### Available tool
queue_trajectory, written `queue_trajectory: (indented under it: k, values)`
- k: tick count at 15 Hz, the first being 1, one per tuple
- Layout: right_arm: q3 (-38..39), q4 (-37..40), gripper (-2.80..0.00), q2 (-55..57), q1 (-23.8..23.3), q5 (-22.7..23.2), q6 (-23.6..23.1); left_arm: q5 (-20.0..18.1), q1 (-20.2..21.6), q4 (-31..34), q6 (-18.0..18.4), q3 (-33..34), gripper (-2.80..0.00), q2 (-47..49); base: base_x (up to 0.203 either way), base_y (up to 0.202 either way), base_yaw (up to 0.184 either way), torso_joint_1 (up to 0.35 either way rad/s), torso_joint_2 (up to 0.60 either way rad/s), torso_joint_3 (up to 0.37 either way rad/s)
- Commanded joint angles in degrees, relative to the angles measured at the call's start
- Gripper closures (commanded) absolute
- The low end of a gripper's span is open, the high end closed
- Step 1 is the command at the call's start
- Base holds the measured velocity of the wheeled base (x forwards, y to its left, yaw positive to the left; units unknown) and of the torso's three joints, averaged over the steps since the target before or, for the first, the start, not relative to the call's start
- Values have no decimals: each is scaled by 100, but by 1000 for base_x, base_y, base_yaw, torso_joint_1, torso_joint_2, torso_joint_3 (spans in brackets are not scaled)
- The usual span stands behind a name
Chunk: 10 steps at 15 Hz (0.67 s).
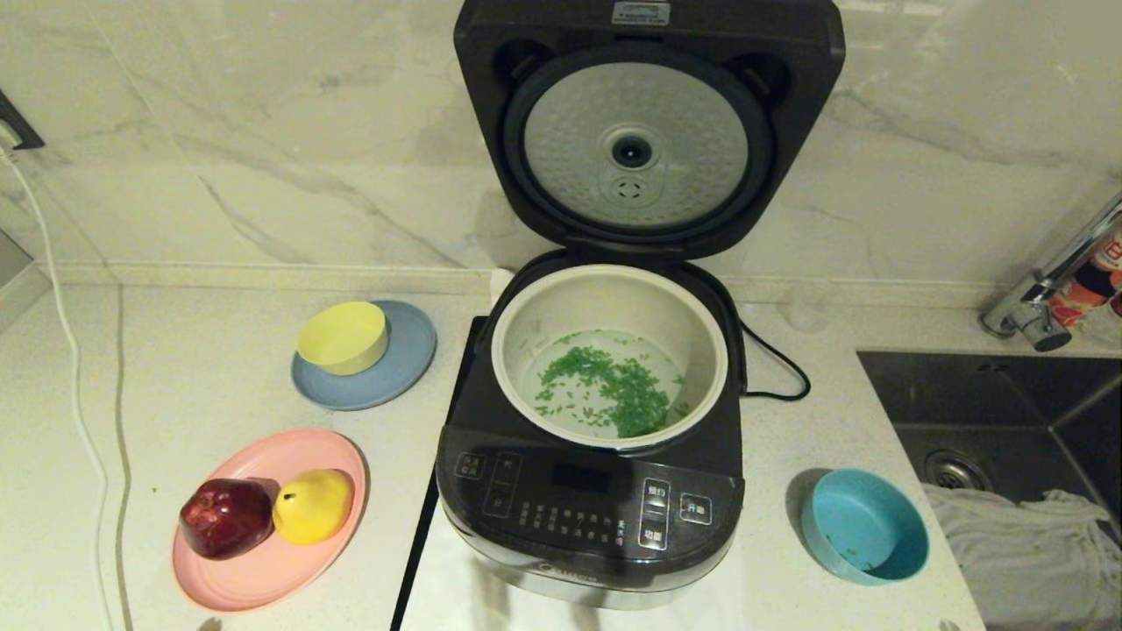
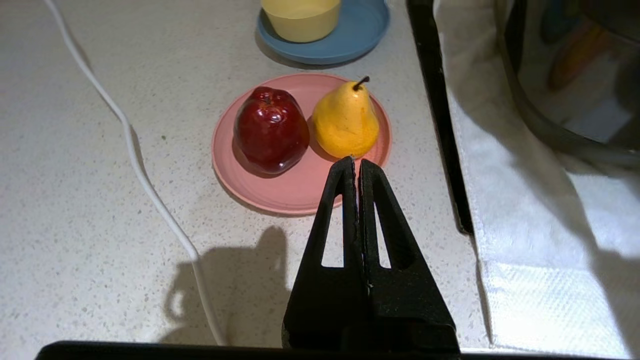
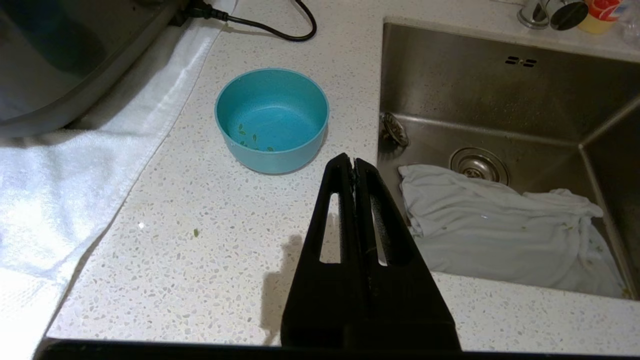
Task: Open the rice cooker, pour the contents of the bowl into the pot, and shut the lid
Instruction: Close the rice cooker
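Lid of the dark boxy rice cooker stands upright; green chopped bits lie in the cream pot. It's stiff and hinged, so push its top edge. Left gripper: closed, empty, near the pink plate. Right gripper: closed, empty, near the light teal bowl.

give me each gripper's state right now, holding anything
Left gripper: jaws closed, empty, hovering over the counter near the pink plate.
Right gripper: jaws closed, empty, near the bowl.
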Motion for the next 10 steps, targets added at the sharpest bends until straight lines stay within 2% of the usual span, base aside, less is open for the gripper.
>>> queue_trajectory:
  k: [1,6,10]
  values:
    - [-12,29,0,-7,2,-7,-90,29,2,-39,-71,58,0,-16,0,0,0,0,0,0]
    - [-80,67,0,-10,2,-99,-54,30,2,-44,-114,58,0,-16,0,0,0,0,0,0]
    - [-1652,642,0,798,2,-152,255,30,2,-44,-114,58,0,-16,0,0,0,0,0,0]
